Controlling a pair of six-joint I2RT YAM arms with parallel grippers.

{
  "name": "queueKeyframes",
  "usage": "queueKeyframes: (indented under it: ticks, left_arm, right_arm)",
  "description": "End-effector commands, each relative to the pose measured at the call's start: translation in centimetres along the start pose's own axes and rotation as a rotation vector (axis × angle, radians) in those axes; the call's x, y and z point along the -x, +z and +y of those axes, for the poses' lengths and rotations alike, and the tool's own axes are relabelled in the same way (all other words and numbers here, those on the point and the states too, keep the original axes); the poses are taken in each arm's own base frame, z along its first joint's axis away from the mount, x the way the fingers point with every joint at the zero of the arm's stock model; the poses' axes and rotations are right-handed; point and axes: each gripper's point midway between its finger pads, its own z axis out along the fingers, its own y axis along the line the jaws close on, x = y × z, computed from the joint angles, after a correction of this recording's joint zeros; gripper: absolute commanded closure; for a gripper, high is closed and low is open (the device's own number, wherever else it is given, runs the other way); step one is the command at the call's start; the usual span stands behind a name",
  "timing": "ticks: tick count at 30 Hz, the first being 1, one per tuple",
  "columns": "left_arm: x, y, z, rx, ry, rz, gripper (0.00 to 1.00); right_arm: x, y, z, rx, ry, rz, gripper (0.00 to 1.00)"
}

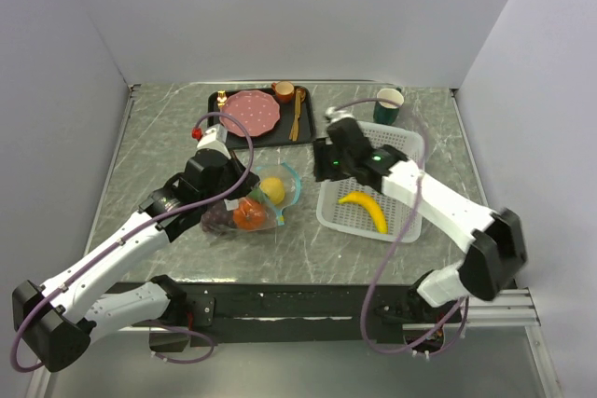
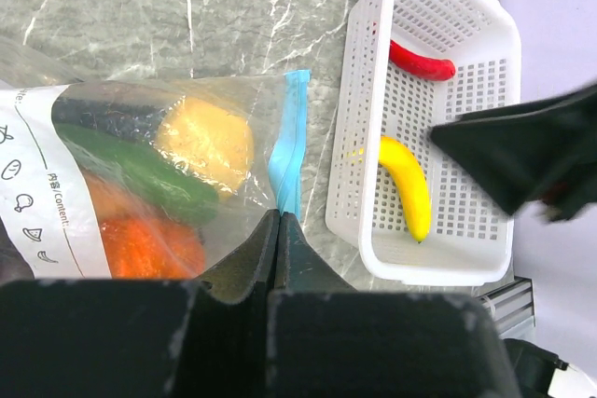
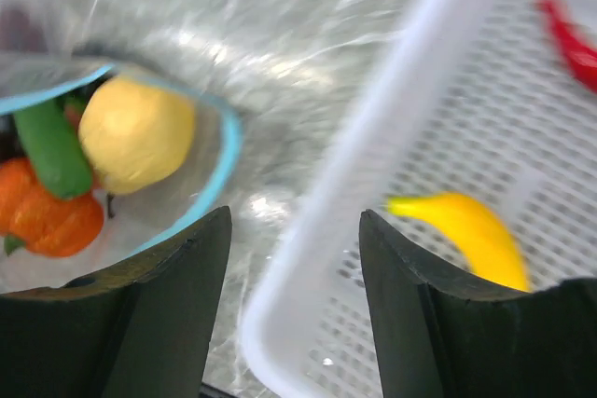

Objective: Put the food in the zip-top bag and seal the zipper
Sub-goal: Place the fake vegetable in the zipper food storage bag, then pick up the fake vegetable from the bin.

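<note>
The clear zip-top bag (image 1: pixel 244 207) lies at mid-table holding food: a yellow lemon (image 2: pixel 205 142), an orange fruit (image 2: pixel 140 244), a green piece (image 2: pixel 140 170) and dark grapes (image 2: pixel 103 116). My left gripper (image 2: pixel 277 216) is shut on the bag's mouth at the teal-blue zipper (image 2: pixel 291 137). The mouth gapes open toward the right in the right wrist view, the zipper (image 3: pixel 224 151) curving round the lemon (image 3: pixel 135 132). My right gripper (image 3: pixel 294 216) is open and empty, hovering between the bag and the white basket (image 3: pixel 373 137). A banana (image 1: pixel 366 210) and a red chili (image 2: pixel 422 61) lie in the basket.
The white mesh basket (image 1: pixel 403 144) stands right of the bag. At the back, a black tray (image 1: pixel 213 128) carries a pink plate (image 1: pixel 252 113), gold cutlery (image 1: pixel 297 115) and an orange cup (image 1: pixel 284 92). A green cup (image 1: pixel 388 104) stands behind the basket. Walls enclose three sides.
</note>
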Motion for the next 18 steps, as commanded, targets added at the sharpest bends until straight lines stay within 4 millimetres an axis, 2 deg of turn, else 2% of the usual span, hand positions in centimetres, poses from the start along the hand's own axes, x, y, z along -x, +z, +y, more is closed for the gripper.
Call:
queueKeyframes:
  ticks: [1, 2, 3, 6, 7, 10, 12, 14, 15, 16, 18]
  left_arm:
    - [1.1, -0.5, -1.0, -0.037, 0.012, -0.033, 0.99]
    - [1.0, -0.5, -1.0, -0.038, 0.012, -0.032, 0.99]
    - [0.9, -0.4, -1.1, -0.040, 0.011, -0.030, 0.99]
    - [0.8, -0.4, -0.9, -0.036, 0.015, -0.025, 0.99]
    - [0.7, -0.4, -0.9, -0.035, 0.018, -0.020, 0.99]
    - [0.6, -0.5, -0.8, -0.034, 0.015, -0.020, 0.99]
    - [0.6, -0.5, -0.8, -0.041, 0.009, -0.022, 0.99]
    - [0.5, -0.6, -0.8, -0.041, 0.008, -0.022, 0.99]
    - [0.7, -0.7, -0.9, -0.043, 0.001, -0.026, 0.99]
    - [0.7, -0.8, -0.9, -0.045, 0.001, -0.027, 0.98]
    - [1.0, -1.0, -1.0, -0.049, -0.003, -0.038, 0.96]
  right_arm:
    - [3.2, -1.8, -4.4, -0.092, 0.149, -0.166, 0.35]
    - [3.0, -1.5, -5.3, -0.125, 0.173, -0.161, 0.34]
    - [3.0, -1.6, -7.7, -0.208, 0.211, -0.155, 0.34]
    - [2.3, -0.8, -10.6, -0.325, 0.324, -0.121, 0.34]
    - [2.4, -0.7, -12.5, -0.380, 0.383, -0.133, 0.34]
    - [2.8, -0.4, -14.4, -0.395, 0.535, -0.173, 0.29]
    - [3.5, 0.2, -14.6, -0.375, 0.579, -0.207, 0.29]
    - [3.6, 0.8, -15.4, -0.410, 0.620, -0.225, 0.22]
    - [4.1, 0.7, -15.7, -0.425, 0.637, -0.236, 0.15]
    - [3.6, 1.3, -16.4, -0.465, 0.653, -0.221, 0.12]
    - [3.6, 1.6, -17.4, -0.500, 0.692, -0.230, 0.11]
